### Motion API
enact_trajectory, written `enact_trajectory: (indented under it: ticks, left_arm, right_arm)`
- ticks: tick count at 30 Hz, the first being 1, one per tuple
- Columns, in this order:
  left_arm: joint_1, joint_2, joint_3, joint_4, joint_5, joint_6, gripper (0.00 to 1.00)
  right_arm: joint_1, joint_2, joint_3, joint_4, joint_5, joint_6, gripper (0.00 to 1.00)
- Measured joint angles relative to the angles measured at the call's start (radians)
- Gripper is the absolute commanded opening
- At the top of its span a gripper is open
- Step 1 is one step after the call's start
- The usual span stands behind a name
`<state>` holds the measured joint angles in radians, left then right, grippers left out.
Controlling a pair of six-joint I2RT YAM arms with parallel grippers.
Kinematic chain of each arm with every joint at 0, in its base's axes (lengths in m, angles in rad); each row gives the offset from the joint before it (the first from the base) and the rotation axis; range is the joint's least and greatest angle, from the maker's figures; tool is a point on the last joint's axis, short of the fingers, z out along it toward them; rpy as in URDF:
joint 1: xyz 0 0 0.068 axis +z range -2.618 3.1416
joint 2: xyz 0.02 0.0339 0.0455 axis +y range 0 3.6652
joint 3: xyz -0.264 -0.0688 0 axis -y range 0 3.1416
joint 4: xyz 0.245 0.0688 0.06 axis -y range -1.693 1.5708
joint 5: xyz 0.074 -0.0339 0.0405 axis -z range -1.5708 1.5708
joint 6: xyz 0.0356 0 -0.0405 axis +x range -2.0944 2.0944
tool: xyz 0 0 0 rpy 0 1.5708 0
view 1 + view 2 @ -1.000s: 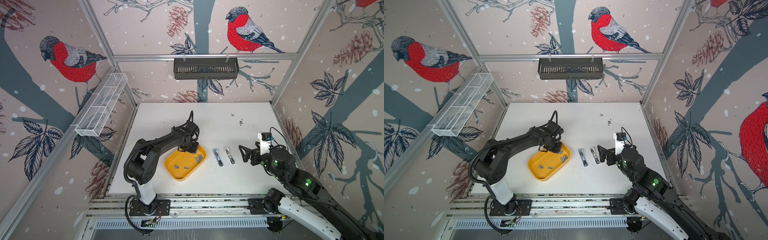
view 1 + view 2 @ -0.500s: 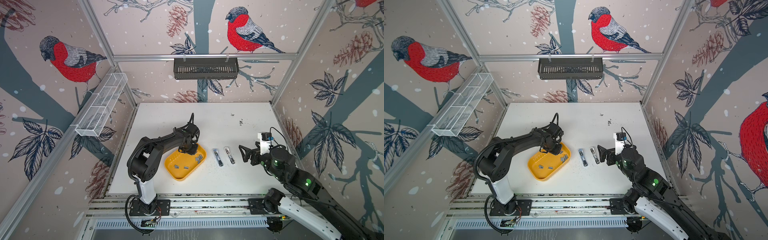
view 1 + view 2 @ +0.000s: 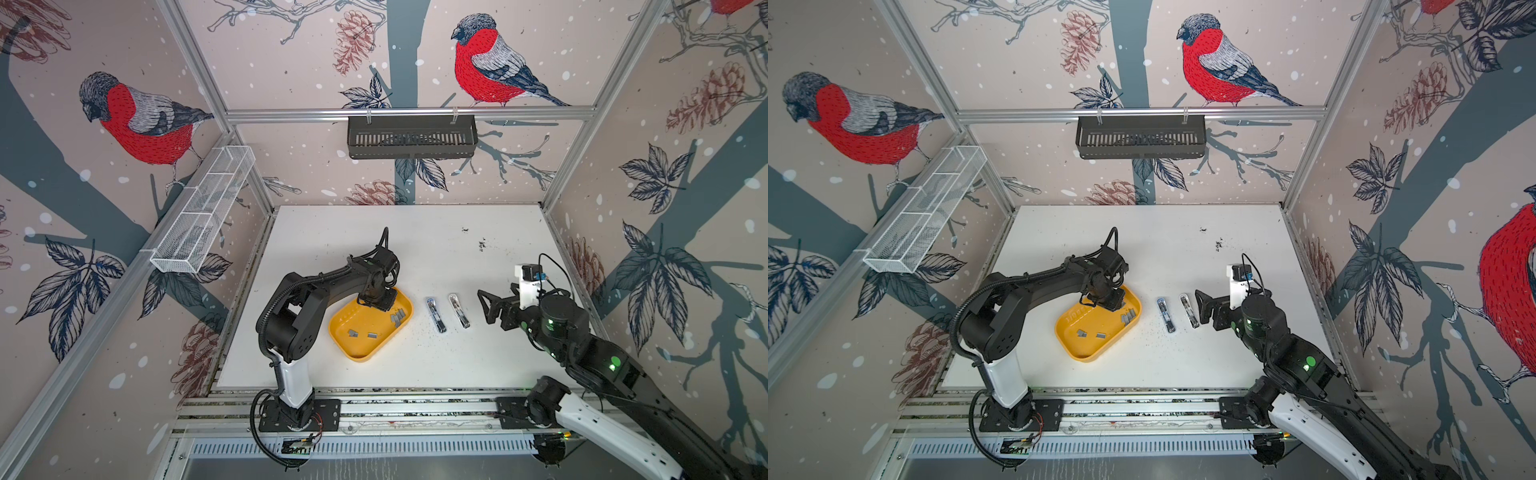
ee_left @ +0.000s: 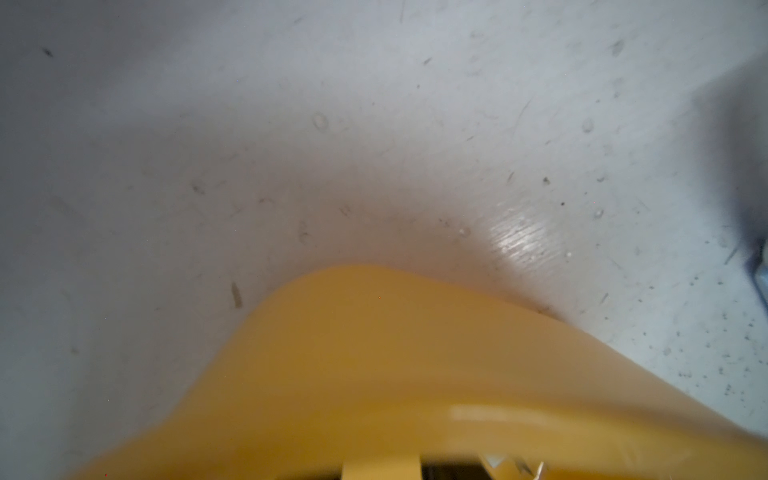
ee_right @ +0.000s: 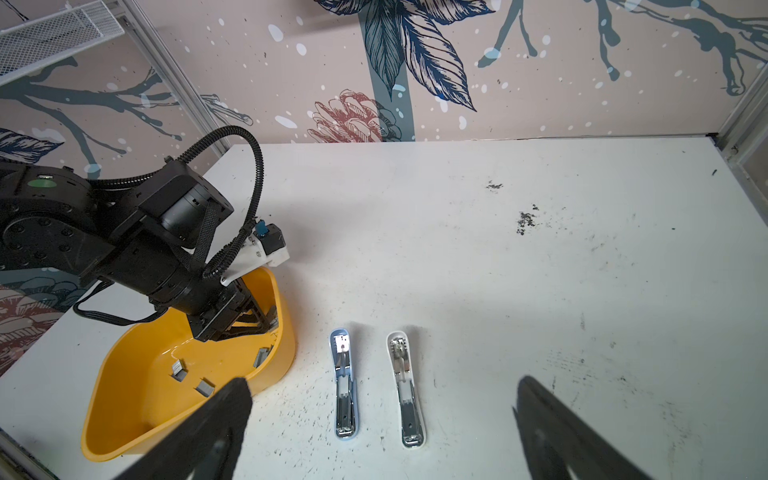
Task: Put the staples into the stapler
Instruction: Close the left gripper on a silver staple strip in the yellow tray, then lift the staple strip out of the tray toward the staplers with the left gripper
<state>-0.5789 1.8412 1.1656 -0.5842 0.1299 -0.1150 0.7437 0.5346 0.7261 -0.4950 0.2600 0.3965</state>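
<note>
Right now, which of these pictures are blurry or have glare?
Left wrist view: the yellow tray is out of focus, with a glare streak on the table. Right wrist view: blue stapler and white stapler sharp, right pincer blurred. Both top views: evenly lit.

Both arms are mostly matte black, with chunky rounded joint housings and rings of tiny screws. The left arm (image 3: 291,328) has a white lower link over a black base plate (image 3: 328,415), plus a ribbed black cable conduit (image 5: 230,130) by a white camera bracket (image 5: 259,253) with a blue plug. The right arm (image 3: 561,320) is the same deal, with green lights (image 3: 614,366) on its joints. The right hand (image 3: 485,307) has black wedge-shaped fingers (image 5: 216,419).
</note>
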Motion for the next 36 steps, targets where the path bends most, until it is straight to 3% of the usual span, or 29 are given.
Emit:
enact_trajectory:
  ticks: [15,36]
  left_arm:
    - [-0.016,-0.008,0.0,-0.003,-0.054,-0.008,0.19]
    - [-0.026,-0.14,0.026,-0.058,-0.049,-0.027,0.19]
  right_arm:
    - [-0.001,-0.004,0.0,0.0,-0.002,0.0,1.0]
    - [-0.001,-0.008,0.0,0.0,-0.001,0.001,1.0]
